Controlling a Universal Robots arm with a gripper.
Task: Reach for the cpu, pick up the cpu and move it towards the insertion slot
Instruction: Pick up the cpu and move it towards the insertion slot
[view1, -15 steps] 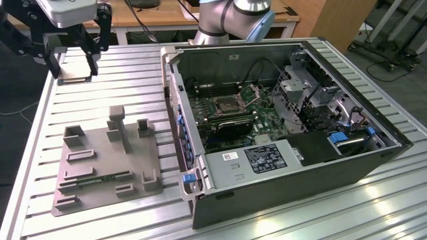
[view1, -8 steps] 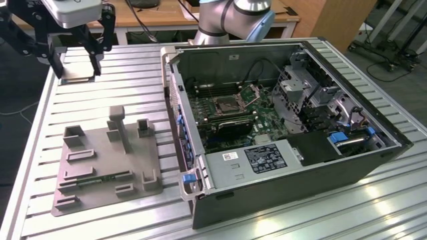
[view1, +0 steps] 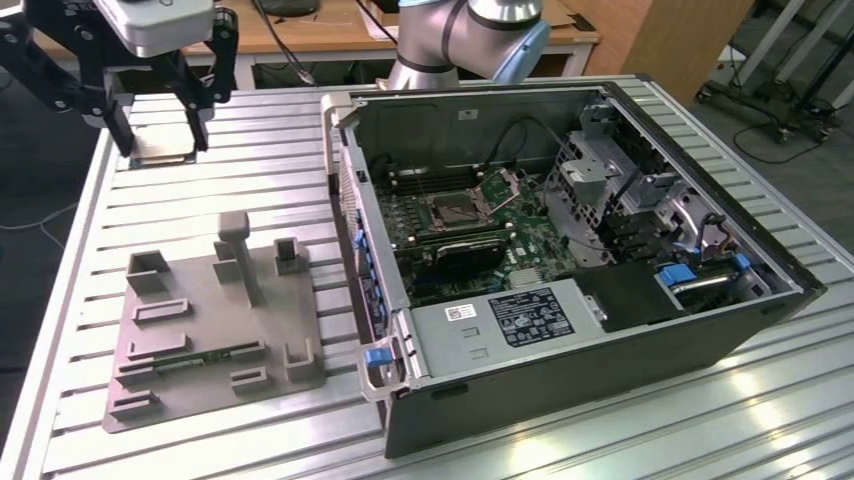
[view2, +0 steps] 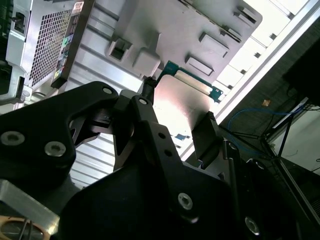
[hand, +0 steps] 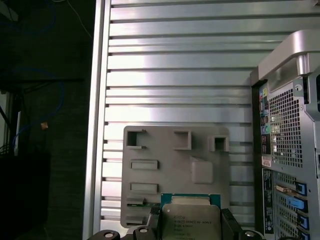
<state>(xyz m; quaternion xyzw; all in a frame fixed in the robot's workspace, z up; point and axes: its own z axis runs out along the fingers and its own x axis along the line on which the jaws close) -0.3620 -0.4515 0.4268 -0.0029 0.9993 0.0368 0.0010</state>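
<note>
At the upper left of the exterior view, the gripper (view1: 162, 143) clamps the cpu (view1: 171, 150) by its edges, apparently keeping it flat, well apart from the insertion slot (view1: 449, 210).

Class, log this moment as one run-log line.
gripper: shut on cpu | place: over table, outside case | insertion slot: flap raised

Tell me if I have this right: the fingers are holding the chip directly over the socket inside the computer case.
Not quite. The fingers are holding the chip, but over the slatted table, to the exterior view's left of the computer case, not over the socket. The exterior view shows it.
</note>
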